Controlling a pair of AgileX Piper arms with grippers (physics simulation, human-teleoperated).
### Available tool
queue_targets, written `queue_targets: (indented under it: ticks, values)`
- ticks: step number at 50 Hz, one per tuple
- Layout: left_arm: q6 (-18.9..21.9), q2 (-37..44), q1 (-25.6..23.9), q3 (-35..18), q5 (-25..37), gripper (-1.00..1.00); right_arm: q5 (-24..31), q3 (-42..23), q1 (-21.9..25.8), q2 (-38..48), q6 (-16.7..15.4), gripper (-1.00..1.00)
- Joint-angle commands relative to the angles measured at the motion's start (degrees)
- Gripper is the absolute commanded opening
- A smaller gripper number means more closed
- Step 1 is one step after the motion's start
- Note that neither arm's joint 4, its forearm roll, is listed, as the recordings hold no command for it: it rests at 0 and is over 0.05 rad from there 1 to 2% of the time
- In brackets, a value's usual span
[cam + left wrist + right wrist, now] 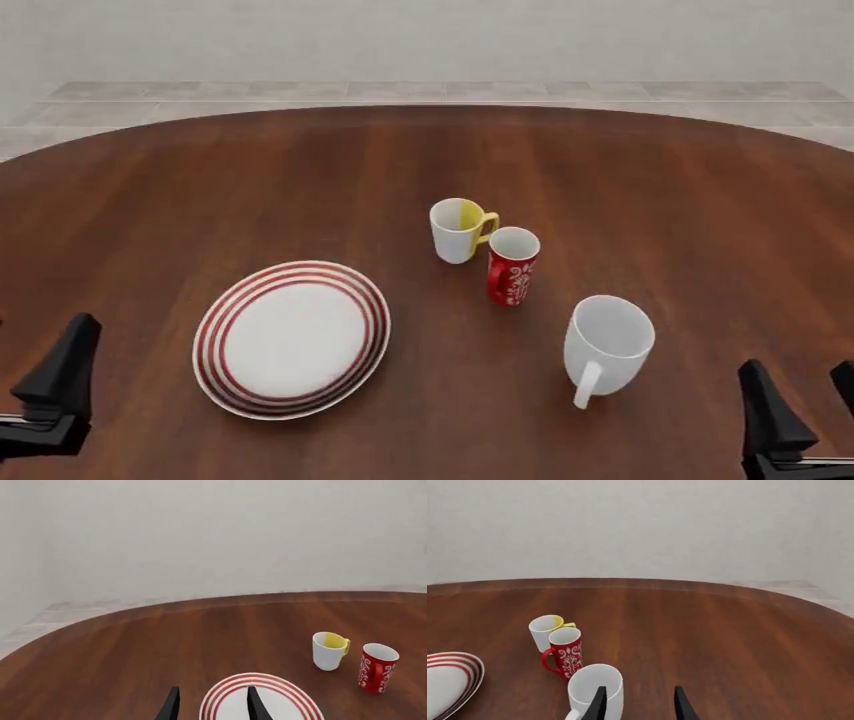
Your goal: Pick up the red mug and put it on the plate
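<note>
Both jaws stand apart and empty at the near bench (694, 180) edge. Nothing is grasped yet: the red mug (513, 265) stands upright between two other mugs, well apart from the plate (214, 330). Next likely comes reaching for it.

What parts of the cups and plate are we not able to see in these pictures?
- Plate: left wrist view, near part cut off by the picture's edge and a left tool finger.
- Plate: right wrist view, mostly cut off at the edge.
- Large white mug: right wrist view, base and handle cut off.
- Red mug: front view, far side hidden behind its own body.
</note>
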Motion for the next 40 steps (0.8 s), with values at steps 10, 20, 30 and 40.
queue_targets:
  ticks: [10,20,30,40]
  values:
    - [4.8,20.4,-9.8,-13.0,-2.8,1.0,-0.3,0.2,-0.6,-0.1,0.5,1.0]
    - [6.7,29.5,-23.9,-21.3,-2.6,1.0,-0.4,0.2,-0.6,-0.2,0.2,1.0]
    - [8.5,36.5,-25.1,-26.8,-3.3,1.0,-0.3,0.1,-0.9,-0.3,0.2,1.0]
    - [9.9,44.8,-28.1,-30.9,-6.0,1.0,-0.6,0.5,-0.9,-0.3,0.4,1.0]
